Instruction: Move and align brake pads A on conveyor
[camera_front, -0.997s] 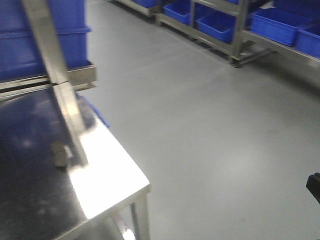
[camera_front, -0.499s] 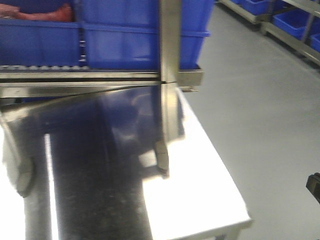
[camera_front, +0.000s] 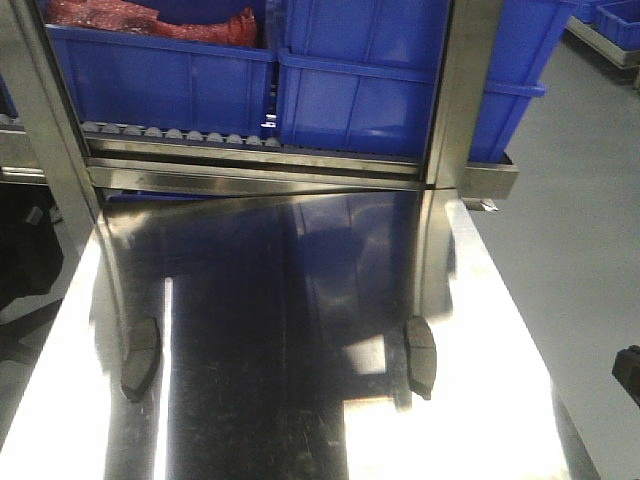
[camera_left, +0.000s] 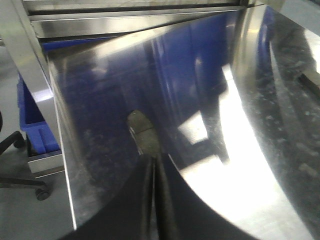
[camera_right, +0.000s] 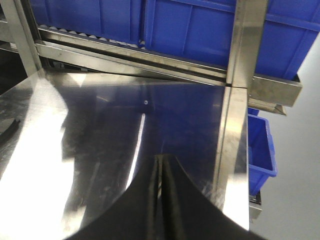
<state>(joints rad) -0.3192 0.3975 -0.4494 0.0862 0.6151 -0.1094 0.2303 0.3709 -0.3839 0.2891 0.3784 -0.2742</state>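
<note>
- where the left wrist view shows them, the fingers of the left gripper (camera_left: 151, 161) lie pressed together with only a thin seam between them, and we see nothing held in them.
- just beyond their tips one brake pad (camera_left: 143, 131) lies flat on the steel worktop (camera_left: 240, 190), toward its left edge; the tips hang well above the pad, not touching it.
- the right gripper (camera_right: 160, 162) is closed just as tightly, over bare steel toward the worktop's right edge.
- in the front view we find a second brake pad (camera_front: 421, 357) flat toward the right edge, well apart from the first, both lying lengthwise toward the back edge.
- behind the back edge, blue bins (camera_front: 350, 90) sit on a roller rack (camera_front: 180, 135) between steel uprights (camera_front: 462, 90).
</note>
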